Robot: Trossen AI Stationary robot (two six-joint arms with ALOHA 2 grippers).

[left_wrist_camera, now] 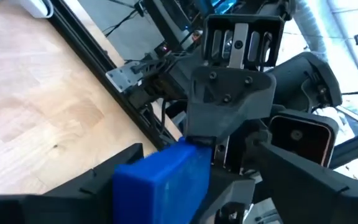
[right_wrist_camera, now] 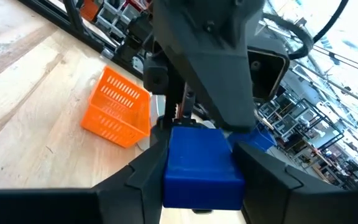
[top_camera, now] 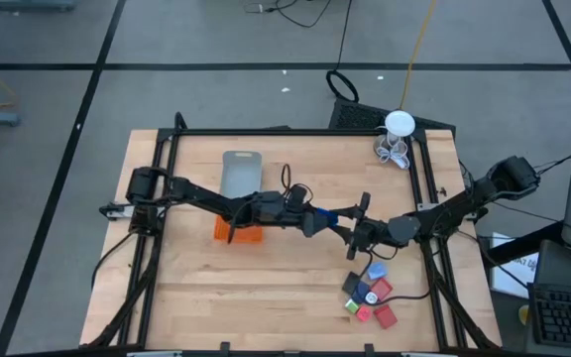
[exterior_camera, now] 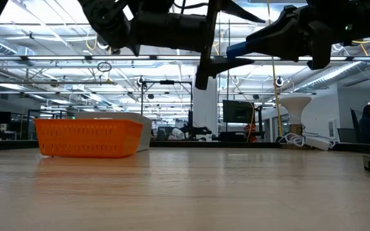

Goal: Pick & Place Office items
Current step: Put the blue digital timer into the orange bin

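Observation:
A blue block point(top_camera: 327, 216), one of the office items, hangs high above the table's middle between my two grippers. My right gripper point(top_camera: 350, 230) comes level from the right and is shut on it. My left gripper point(top_camera: 317, 220) comes level from the left and is open. Its fingers point(left_wrist_camera: 114, 177) stand on either side of the block's other end point(left_wrist_camera: 160, 177). More office items point(top_camera: 370, 297), red, blue, black, green and white, lie in a heap near the front right. My right gripper pinches the blue block's two opposite sides point(right_wrist_camera: 173, 165) between its two fingers, level, from the table's right. The block is lifted clear of the table and sticks out toward the left gripper. Whether my left gripper touches the block I cannot tell.
An orange tray point(top_camera: 238, 232) stands on the table under my left arm, with a grey tray point(top_camera: 241, 174) just behind it. A white round thing with wire loops point(top_camera: 398, 134) sits at the far right corner. Black frame rails point(top_camera: 424, 198) run along the table's sides.

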